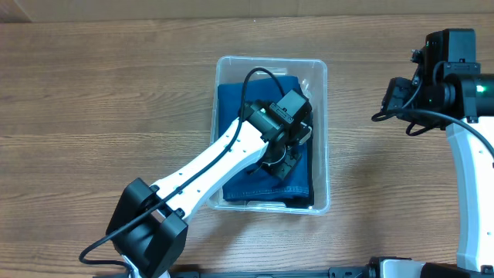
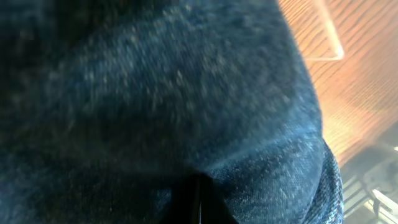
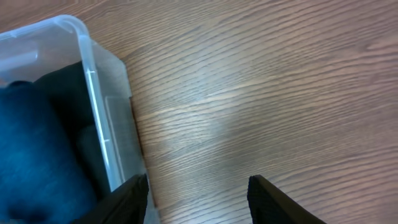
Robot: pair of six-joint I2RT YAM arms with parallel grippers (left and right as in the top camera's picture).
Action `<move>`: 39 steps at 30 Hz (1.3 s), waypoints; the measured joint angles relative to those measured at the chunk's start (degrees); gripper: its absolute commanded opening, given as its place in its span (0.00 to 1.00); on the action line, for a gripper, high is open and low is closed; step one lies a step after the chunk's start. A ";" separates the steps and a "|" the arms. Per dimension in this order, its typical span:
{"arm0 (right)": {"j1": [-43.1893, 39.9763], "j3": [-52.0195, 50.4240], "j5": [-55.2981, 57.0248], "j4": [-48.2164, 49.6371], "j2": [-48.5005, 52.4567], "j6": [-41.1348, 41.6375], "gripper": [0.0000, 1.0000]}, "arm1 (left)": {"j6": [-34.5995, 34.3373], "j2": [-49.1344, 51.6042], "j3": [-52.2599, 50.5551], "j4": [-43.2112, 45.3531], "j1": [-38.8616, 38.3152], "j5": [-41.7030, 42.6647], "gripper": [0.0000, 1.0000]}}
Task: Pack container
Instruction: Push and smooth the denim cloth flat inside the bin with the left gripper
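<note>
Left gripper (image 1: 282, 153) is sunk into denim (image 1: 231, 100) inside the container (image 1: 270, 59), grip unclear; right gripper (image 3: 198, 190) is held open at three o'clock.

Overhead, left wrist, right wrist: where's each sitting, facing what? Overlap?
Overhead: above the table, looking straight down; container, denim, left arm, right arm show.
Left wrist: inside the container, lens close against denim, blurred; own fingers unclear.
Right wrist: over table beside the container, looking down; open right gripper at bottom.
Shared: all three show container and denim.
</note>
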 measured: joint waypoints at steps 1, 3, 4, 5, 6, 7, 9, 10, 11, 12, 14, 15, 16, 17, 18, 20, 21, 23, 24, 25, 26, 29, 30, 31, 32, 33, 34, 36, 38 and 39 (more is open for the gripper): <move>-0.57 0.00 0.07 0.00 0.00 0.26 0.56 | -0.22 0.55 0.02 0.04 0.00 0.35 0.04; -1.99 0.00 0.17 -0.07 0.00 0.59 0.56 | -0.24 1.49 0.07 -0.02 0.04 0.76 0.04; -2.23 0.00 0.15 -0.07 0.00 0.63 0.56 | -0.24 1.55 0.37 -0.44 0.04 0.72 0.04; -2.23 0.00 0.15 -0.07 0.00 0.61 0.56 | -0.22 1.73 1.07 -1.44 0.04 0.44 0.04; -2.21 0.00 0.11 -0.13 0.00 0.59 0.56 | -0.22 1.90 2.14 -3.19 0.04 -0.20 0.04; -2.23 0.00 0.09 -0.13 0.00 0.63 0.56 | -0.22 1.92 3.50 -5.16 0.04 -1.20 0.04; -2.23 0.00 -0.04 -0.13 0.00 0.63 0.56 | -0.22 1.73 7.10 -8.66 0.04 -4.33 0.07; -2.23 0.00 -0.11 -0.11 0.00 0.61 0.56 | -0.20 1.05 9.44 -9.09 0.28 -6.60 0.14; -2.21 0.00 -0.13 -0.11 0.00 0.61 0.56 | -0.26 -0.33 11.91 -8.52 0.81 -9.27 0.16; -2.23 0.00 -0.26 -0.07 0.00 0.61 0.56 | -0.31 -2.34 14.03 -6.54 1.73 -11.63 0.17; -2.23 0.00 -0.28 -0.09 0.00 0.61 0.56 | -0.37 -7.91 17.51 -0.72 5.14 -15.58 0.16; -2.23 0.00 -0.44 -0.11 0.00 0.63 0.56 | -0.37 -10.27 18.58 2.91 7.69 -16.24 0.15; -2.23 0.00 -0.48 -0.11 0.00 0.63 0.56 | -0.37 -10.64 18.97 3.61 8.96 -16.37 0.15; -2.23 0.00 -0.50 -0.11 0.00 0.61 0.56 | -0.37 -9.60 19.06 4.13 11.17 -16.00 0.16; -2.23 0.00 -0.48 -0.07 0.00 0.61 0.56 | -0.37 -8.11 19.06 4.13 11.52 -15.34 0.16; -2.23 0.00 -0.50 -0.07 0.00 0.61 0.56 | -0.37 -2.73 19.12 4.74 11.63 -11.85 0.16; -2.23 0.00 -0.50 -0.13 0.00 0.61 0.56 | -0.37 2.23 19.10 4.76 11.61 -9.01 0.17; -2.23 0.00 -0.55 -0.09 0.00 0.61 0.56 | -0.17 10.78 18.93 5.60 11.56 -2.91 0.19; -2.23 0.00 -0.55 -0.13 0.00 0.61 0.56 | -0.11 13.35 19.06 6.27 11.65 -0.83 0.18; -2.23 0.00 -0.57 -0.15 0.00 0.61 0.56 | 0.02 15.50 19.65 6.71 11.65 1.66 0.15; -2.23 0.00 -0.68 -0.17 0.00 0.61 0.56 | 0.04 17.16 20.70 6.36 11.72 3.72 0.08; -2.23 0.00 -0.68 -0.15 0.00 0.59 0.56 | 0.57 18.51 21.94 4.28 12.28 7.08 0.07; -2.23 0.00 -0.70 -0.15 0.00 0.63 0.56 | 1.11 18.49 21.94 3.61 12.31 8.15 0.07; -2.23 0.00 -0.70 -0.15 0.00 0.61 0.56 | 1.22 18.38 21.94 3.10 12.31 8.83 0.07; -2.23 0.00 -0.68 -0.20 0.00 0.63 0.56 | 1.36 17.88 21.94 1.97 12.31 9.07 0.07; -2.23 0.00 -0.70 -0.15 0.00 0.63 0.56 | 1.38 17.00 21.90 0.57 12.28 8.92 0.07; -2.23 0.00 -0.68 -0.11 0.00 0.61 0.56 | 1.40 15.45 21.59 -1.09 12.28 7.65 0.07; -2.23 0.00 -0.70 -0.15 0.00 0.59 0.56 | 1.38 10.29 20.92 -1.44 12.28 2.86 0.09; -2.23 0.00 -0.72 -0.13 0.00 0.63 0.56 | 1.42 3.45 20.92 -0.35 12.33 -5.38 0.07; -2.23 0.00 -0.68 -0.20 0.00 0.61 0.56 | 1.46 -0.09 21.11 -0.20 12.44 -11.30 0.06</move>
